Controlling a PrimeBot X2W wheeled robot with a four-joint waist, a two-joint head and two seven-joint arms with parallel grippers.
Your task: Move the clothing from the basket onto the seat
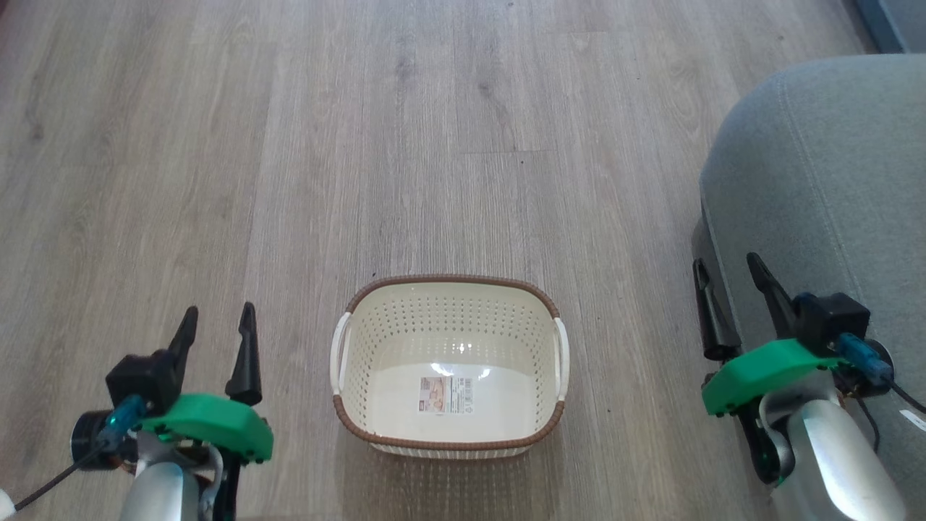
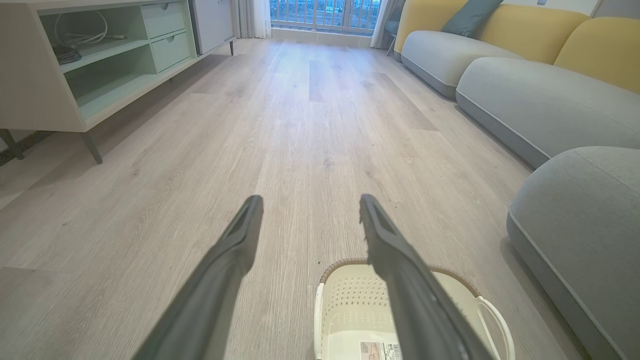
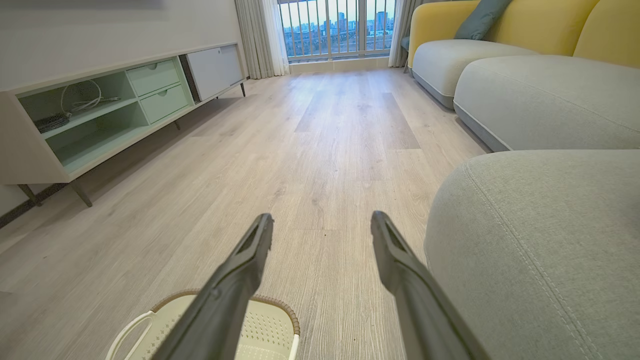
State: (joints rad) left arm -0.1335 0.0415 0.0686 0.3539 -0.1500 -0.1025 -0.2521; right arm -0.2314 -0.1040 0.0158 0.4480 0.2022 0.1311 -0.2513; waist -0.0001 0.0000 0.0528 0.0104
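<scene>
The cream basket (image 1: 448, 279) with a brown rim stands on the wooden floor between my two arms; inside it I see a bare floor with a label sticker (image 1: 445, 395). The clothing is out of view. The grey-green seat (image 1: 817, 166) rises at the right. My left gripper (image 1: 220, 310) hovers open to the left of the basket, nothing between its fingers. My right gripper (image 1: 725, 261) stands open at the seat's front edge, also holding nothing. The left wrist view shows the open left gripper (image 2: 311, 199) to the left of the basket (image 2: 350, 300); the right wrist view shows the open right gripper (image 3: 321, 216) beside the seat (image 3: 530, 240).
A low pale-green cabinet (image 2: 100, 65) on thin legs lines the left wall. More grey sofa sections with yellow backs (image 3: 540, 95) continue past the seat toward a window (image 3: 340, 25). Open wood floor (image 1: 434, 145) stretches ahead of the basket.
</scene>
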